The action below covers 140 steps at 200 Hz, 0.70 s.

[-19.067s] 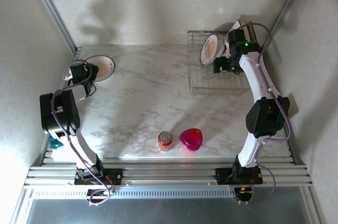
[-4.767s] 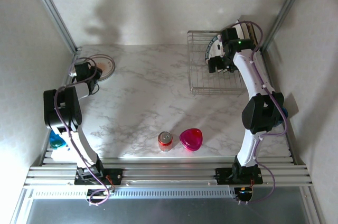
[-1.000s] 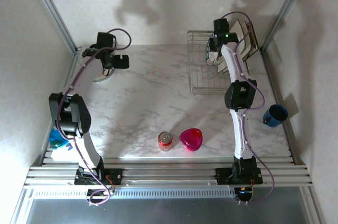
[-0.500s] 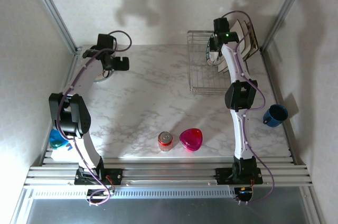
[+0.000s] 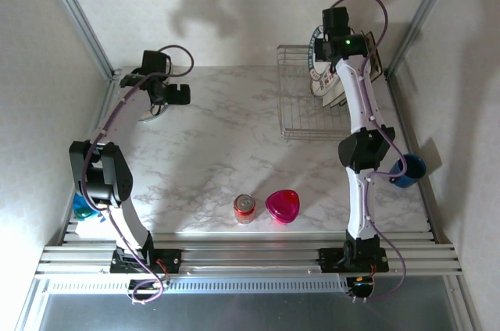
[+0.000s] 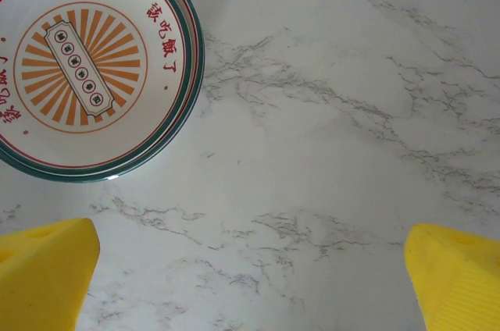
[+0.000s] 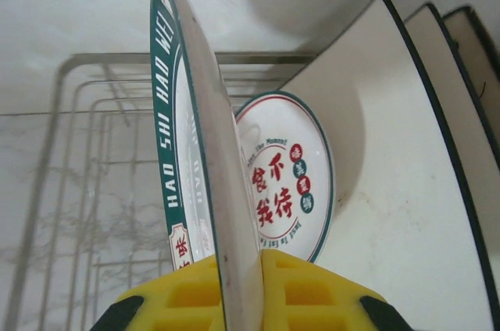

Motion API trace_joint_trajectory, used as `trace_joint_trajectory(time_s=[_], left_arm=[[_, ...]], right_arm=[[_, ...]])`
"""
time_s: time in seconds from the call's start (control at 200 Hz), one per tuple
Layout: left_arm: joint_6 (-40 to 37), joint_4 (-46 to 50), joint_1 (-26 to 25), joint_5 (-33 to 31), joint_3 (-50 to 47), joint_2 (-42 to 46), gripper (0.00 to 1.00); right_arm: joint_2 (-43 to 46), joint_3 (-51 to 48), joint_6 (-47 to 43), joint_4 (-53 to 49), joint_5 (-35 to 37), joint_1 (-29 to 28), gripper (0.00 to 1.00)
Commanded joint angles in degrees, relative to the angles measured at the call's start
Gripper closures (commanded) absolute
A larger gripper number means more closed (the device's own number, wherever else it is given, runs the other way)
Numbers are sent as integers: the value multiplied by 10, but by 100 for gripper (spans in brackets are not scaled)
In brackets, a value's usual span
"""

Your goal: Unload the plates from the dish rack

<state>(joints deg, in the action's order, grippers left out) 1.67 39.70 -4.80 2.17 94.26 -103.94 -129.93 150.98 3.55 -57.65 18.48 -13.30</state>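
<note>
Top camera first: the right arm is stretched up over the far end of the dish rack (image 5: 306,116), and the right gripper (image 5: 328,44) carries a round plate (image 5: 316,37) on edge above the wires, with the square plates (image 5: 367,54) leaning just behind it. Across the marble table (image 5: 226,136), the left gripper (image 5: 176,95) hangs near the far-left corner, just beside a flat plate (image 5: 150,115) lying on the marble. A soda can (image 5: 244,208), a pink heart dish (image 5: 283,206) and a blue mug (image 5: 406,169) sit well apart from the action. Over to the left wrist camera: the 2 yellow fingers (image 6: 43,280) stand wide apart with nothing between them, bare marble underneath, and the flat plate (image 6: 86,73) sits face up at upper left, clear of both. Now the right wrist camera: the yellow pads (image 7: 180,296) are clamped tight on the rim of the round plate (image 7: 195,151), which stands upright, edge-on to the lens. Behind it, 1 more round plate (image 7: 285,183) waits in the dish rack (image 7: 78,151), propped against the first of 3 square plates (image 7: 391,190). My read: this is the extraction step, with the plate up out of its slot but not yet carried away. The next move calls for swinging it left over the rack's rim without clipping the wires or its neighbour. Then it must tip from upright to flat before being set down on open marble, possibly by the plate already there.
</note>
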Motion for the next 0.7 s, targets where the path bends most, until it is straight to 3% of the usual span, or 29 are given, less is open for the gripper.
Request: trace_joint_trajectory(time_s=[0.0, 0.275, 0.451, 0.536, 0.696], left_arm=[[-1, 14, -2, -6, -7, 19, 0], [-3, 18, -2, -10, -9, 20, 0], [-3, 15, -2, -9, -10, 19, 0], [-3, 13, -2, -5, -8, 18, 1], [-3, 7, -2, 1, -10, 20, 0]], right_arm=[[88, -61, -21, 29, 10, -25, 100], [186, -173, -4, 50, -24, -43, 100], [249, -277, 29, 96, -106, -41, 100], [282, -340, 65, 135, -209, -30, 100], [340, -498, 171, 299, -459, 8, 100]])
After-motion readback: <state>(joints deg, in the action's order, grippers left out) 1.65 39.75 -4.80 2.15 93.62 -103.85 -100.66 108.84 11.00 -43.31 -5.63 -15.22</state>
